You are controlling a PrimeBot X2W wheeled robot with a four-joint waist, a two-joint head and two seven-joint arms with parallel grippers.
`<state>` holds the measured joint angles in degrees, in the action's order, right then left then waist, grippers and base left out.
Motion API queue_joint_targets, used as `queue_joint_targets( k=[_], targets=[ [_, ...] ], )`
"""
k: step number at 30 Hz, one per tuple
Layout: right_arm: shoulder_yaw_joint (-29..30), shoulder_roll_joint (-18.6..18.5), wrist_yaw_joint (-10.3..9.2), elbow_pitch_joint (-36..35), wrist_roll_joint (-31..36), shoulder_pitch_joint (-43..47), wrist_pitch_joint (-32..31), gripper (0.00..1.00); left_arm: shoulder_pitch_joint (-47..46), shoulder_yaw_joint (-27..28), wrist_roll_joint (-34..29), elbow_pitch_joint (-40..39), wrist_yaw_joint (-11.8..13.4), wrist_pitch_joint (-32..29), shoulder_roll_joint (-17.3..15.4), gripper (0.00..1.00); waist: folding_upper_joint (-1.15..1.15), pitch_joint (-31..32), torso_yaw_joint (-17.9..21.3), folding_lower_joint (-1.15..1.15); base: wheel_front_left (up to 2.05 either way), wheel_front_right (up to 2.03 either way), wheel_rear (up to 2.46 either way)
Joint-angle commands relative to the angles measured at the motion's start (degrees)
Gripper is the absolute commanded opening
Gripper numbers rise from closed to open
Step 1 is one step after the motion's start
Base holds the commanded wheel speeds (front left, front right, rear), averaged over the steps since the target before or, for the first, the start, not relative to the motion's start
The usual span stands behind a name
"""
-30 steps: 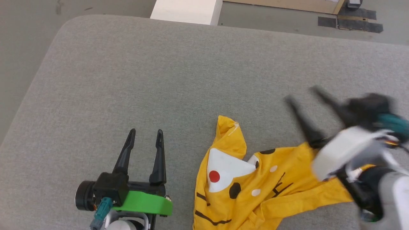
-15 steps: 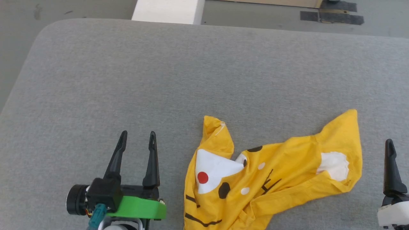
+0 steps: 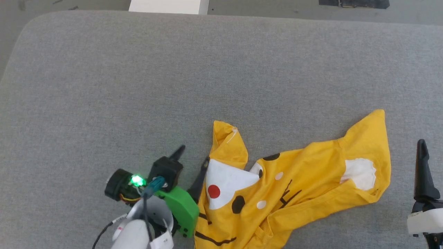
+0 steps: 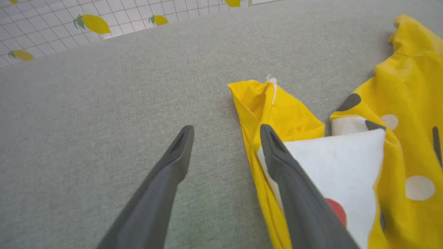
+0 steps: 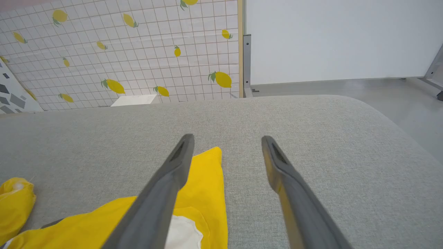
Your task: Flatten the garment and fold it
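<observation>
Left fingers [image 4: 157, 197] now beside garment [image 3: 304, 186], hem off-frame

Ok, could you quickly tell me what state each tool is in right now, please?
Left tool: open, holding nothing, at the edge of the crumpled mustard-yellow thin-cloth T-shirt.
Right tool: open, holding nothing.

Left tool [image 4: 225, 129], right tool [image 5: 227, 139], both splayed

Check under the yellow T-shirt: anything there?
The T-shirt lies crumpled on the grey fabric surface, which shows all around it. No bulge suggests an object, but whatever the cloth covers is hidden.
</observation>
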<state>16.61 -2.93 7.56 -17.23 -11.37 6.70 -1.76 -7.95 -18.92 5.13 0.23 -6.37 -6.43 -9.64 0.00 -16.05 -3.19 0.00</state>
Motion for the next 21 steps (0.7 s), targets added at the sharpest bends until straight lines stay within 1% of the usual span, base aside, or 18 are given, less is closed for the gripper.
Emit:
queue_joint_targets(
  k=[1, 2, 6, 10, 11, 12, 14, 17, 20, 21],
  targets=[
    [-0.33, 0.04, -0.08, 0.08, 0.21, -1.12, -0.23, 1.00, -0.77, -0.69, 1.11, 0.43, -0.41, -2.25, -0.79, 1.00, 0.00, -0.22, 0.10, 0.00, 0.00, 0.00, 0.00],
    [-0.54, 0.04, -0.08, 0.09, 0.26, -1.12, -0.43, 1.00, -0.66, -1.76, 1.96, 0.69, -0.63, -5.06, -1.60, 1.00, 0.00, -0.31, 0.17, 0.00, 0.00, 0.00, 0.00],
    [-1.12, 0.05, -0.08, 0.14, 0.14, -1.17, -0.82, 1.00, 0.32, -3.63, 5.17, 0.86, -0.89, -10.84, -2.77, 1.00, 0.00, -0.61, 0.34, 0.00, 0.00, 0.00, 0.00],
    [-1.41, 0.05, -0.08, 0.34, -0.12, -1.29, -0.99, 1.00, 1.01, -5.94, 8.53, 1.16, -1.02, -13.23, -3.29, 1.00, 0.00, -0.81, 0.34, 0.00, 0.00, 0.00, 0.00],
    [-1.45, 0.05, -0.08, 0.38, -0.13, -1.33, -1.02, 1.00, 0.93, -6.62, 9.03, 1.34, -1.04, -13.31, -3.47, 0.40, 0.00, -0.84, 0.32, 0.00, 0.00, 0.00, 0.00],
    [-1.49, 0.05, -0.08, 0.44, -0.12, -1.44, -1.06, 1.00, 0.69, -7.41, 9.61, 1.65, -1.06, -13.17, -3.68, 0.00, 0.00, -0.86, 0.28, 0.00, 0.00, 0.00, 0.00],
    [-1.73, 0.05, -0.08, 0.46, 0.07, -1.77, -1.12, 1.00, -0.27, -8.69, 10.01, 2.26, -1.08, -12.10, -4.29, 0.00, 0.00, -0.86, 0.19, 0.00, 0.00, 0.00, 0.00],
    [-2.03, 0.05, -0.08, 0.48, 0.27, -2.26, -1.22, 1.00, -2.31, -7.86, 9.68, 2.54, -0.74, -8.20, -4.39, 0.00, 0.00, -0.62, -0.07, 0.00, 0.00, 0.00, 0.00],
    [-1.95, 0.05, -0.08, 0.42, 0.41, -2.42, -1.41, 1.00, -4.59, -4.95, 8.99, 1.30, 1.61, -2.69, -4.00, 0.00, 0.00, -0.18, -0.59, 0.00, 0.00, 0.00, 0.00],
    [-1.91, 0.05, -0.08, 0.34, 0.48, -2.47, -1.48, 1.00, -5.44, -3.49, 8.75, 0.41, 2.83, -0.55, -3.90, 0.00, 0.00, -0.07, -0.82, 0.00, 0.00, 0.00, 0.00]
  ],
)
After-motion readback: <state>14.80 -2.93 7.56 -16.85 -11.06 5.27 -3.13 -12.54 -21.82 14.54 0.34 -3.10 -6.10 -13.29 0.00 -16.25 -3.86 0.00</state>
